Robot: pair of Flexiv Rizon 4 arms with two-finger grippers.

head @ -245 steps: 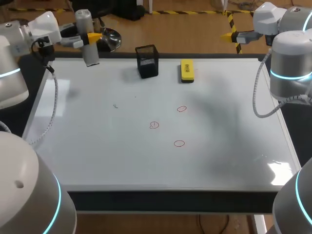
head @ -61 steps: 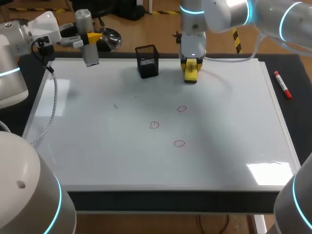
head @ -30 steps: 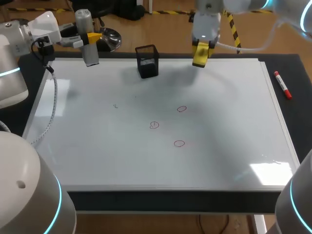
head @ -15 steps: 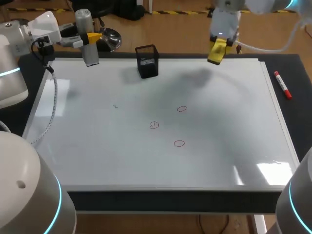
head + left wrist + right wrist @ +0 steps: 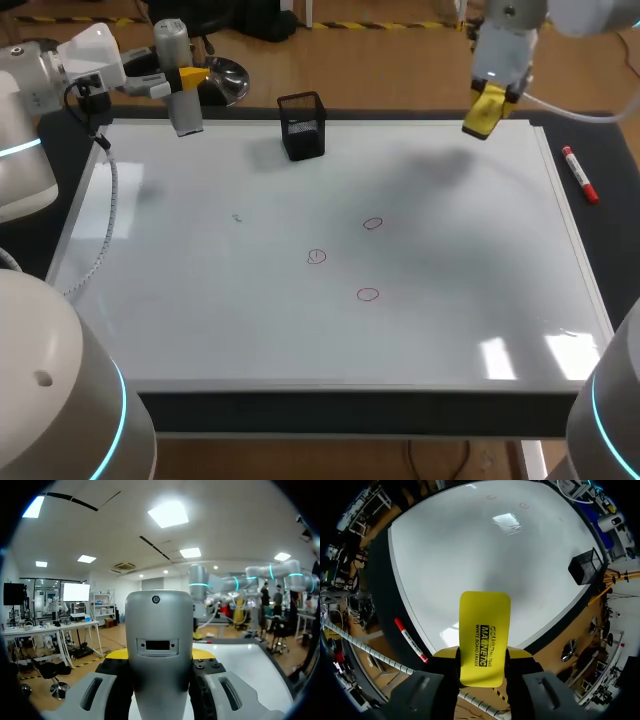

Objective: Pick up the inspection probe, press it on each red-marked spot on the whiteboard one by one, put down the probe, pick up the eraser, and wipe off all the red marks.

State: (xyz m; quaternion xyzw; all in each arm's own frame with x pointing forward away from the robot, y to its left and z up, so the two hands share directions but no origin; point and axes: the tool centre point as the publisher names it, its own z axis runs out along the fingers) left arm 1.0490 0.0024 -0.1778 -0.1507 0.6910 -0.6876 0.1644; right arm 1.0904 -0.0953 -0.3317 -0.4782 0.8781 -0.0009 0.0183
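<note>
My left gripper [image 5: 186, 76] hangs over the whiteboard's [image 5: 200, 300] far left corner, shut on the grey inspection probe [image 5: 184, 112], which stands upright. In the left wrist view the probe [image 5: 159, 650] fills the space between the fingers of the left gripper [image 5: 160, 677]. My right gripper [image 5: 489, 96] is above the board's far right edge, shut on the yellow eraser [image 5: 478, 119]. The right wrist view shows the eraser [image 5: 484, 635] clamped in the right gripper [image 5: 483, 656]. Three red circles [image 5: 373, 223], [image 5: 317, 256], [image 5: 368, 294] are drawn mid-board.
A black mesh holder [image 5: 303, 125] stands at the board's far edge, left of the middle. A red marker [image 5: 580, 175] lies on the dark mat beside the board's right edge, also seen as the marker [image 5: 410, 640] beside my right gripper.
My right arm has carried the eraser to the right along the far edge, from near the middle to the far right corner. The left arm and probe have not moved.
</note>
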